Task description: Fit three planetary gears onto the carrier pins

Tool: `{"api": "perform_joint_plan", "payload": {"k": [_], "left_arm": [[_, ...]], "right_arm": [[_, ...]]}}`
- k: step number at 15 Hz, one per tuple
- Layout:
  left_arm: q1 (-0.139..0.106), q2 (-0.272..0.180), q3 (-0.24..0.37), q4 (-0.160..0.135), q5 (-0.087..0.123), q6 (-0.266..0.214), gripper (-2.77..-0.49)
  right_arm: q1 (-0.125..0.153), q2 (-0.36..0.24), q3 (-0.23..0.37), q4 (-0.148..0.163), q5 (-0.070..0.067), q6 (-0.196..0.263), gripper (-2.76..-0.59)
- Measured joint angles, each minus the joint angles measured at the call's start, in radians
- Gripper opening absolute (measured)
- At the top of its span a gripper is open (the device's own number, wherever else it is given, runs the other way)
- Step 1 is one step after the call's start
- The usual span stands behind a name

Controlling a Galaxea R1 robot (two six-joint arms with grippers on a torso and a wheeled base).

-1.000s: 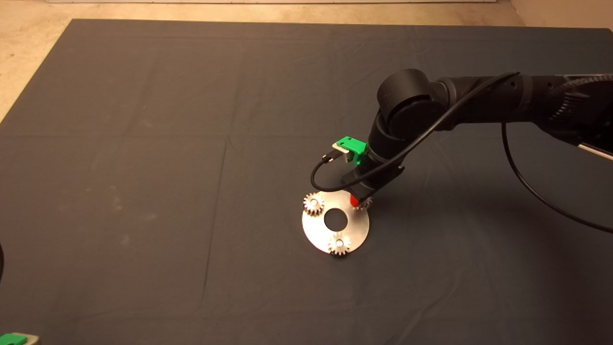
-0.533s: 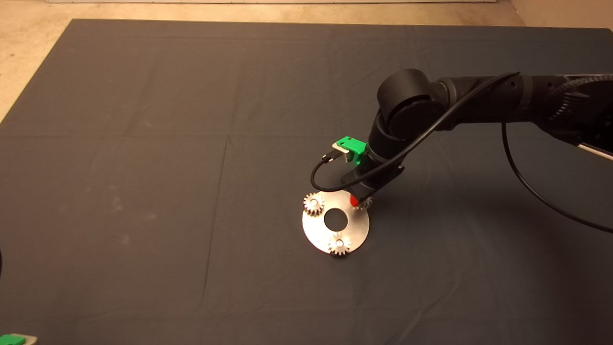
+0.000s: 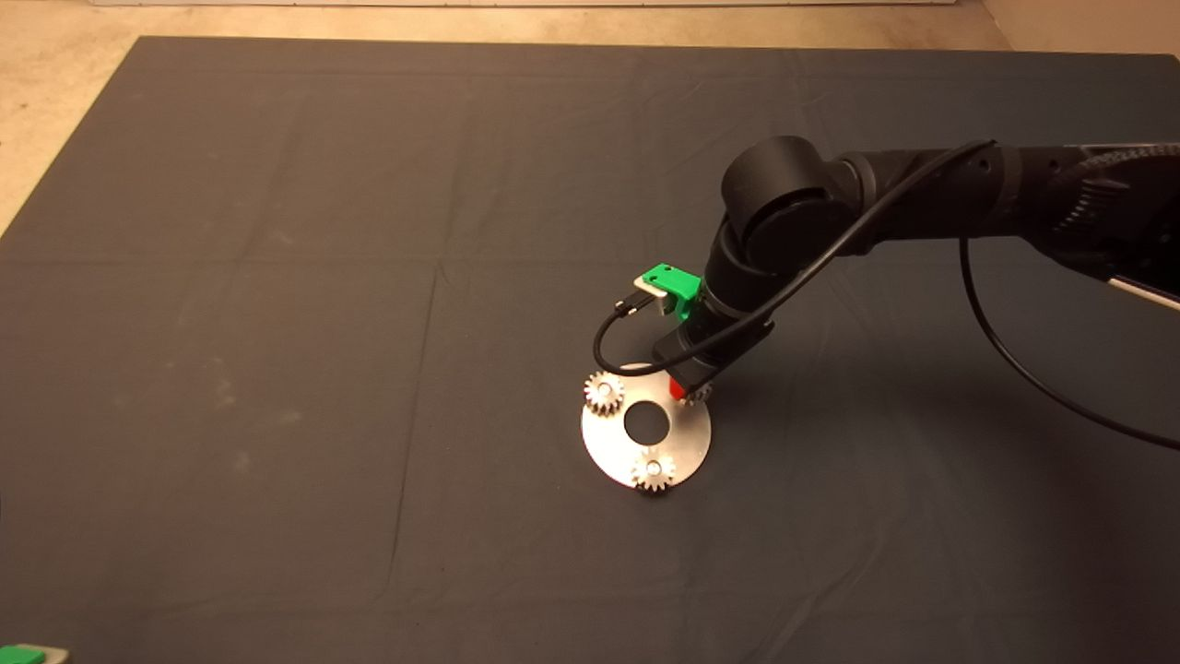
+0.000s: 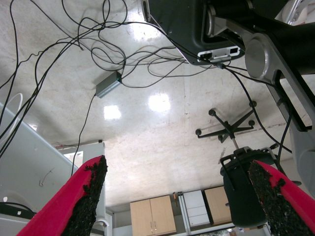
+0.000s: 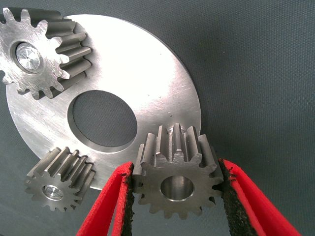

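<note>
1. Here your right hand [image 5: 174,199] is over the far right edge of the disc [image 3: 687,443], which lies on the dark mat [image 3: 277,323] of the worktop.
2. Its two red fingers [image 5: 106,206] are closed to the width of the third gear [image 5: 177,179]; the black pads press on the teeth at both sides.
3. You see an empty bore in that gear: no pin fills it, and it sits at the disc's rim, partly over the mat.
4. The other two planetary gears are seated on the carrier pins: one at the disc's far left [image 3: 604,392], one at its near edge [image 3: 653,471], each with a silver pin end in its centre.
5. Your left hand [image 4: 177,196] is parked at the lower left edge of the head view, fingers wide apart, holding nothing; its camera shows cables and a chair.
</note>
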Motion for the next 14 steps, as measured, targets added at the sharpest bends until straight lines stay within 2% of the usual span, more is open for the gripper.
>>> {"api": "perform_joint_plan", "payload": {"k": [6, 9, 14], "left_arm": [[0.0, -0.008, 0.0, -0.001, 0.0, 0.0, -1.22], [0.0, -0.03, 0.002, -0.001, 0.0, 0.01, -1.22], [0.0, -0.056, 0.002, 0.0, 0.0, 0.035, -1.22]], "right_arm": [[0.0, 0.01, 0.004, -0.001, -0.001, 0.0, -2.31], [0.0, 0.01, 0.004, -0.001, 0.0, 0.0, -2.31], [0.0, 0.01, 0.004, -0.021, 0.0, 0.0, -2.31]]}}
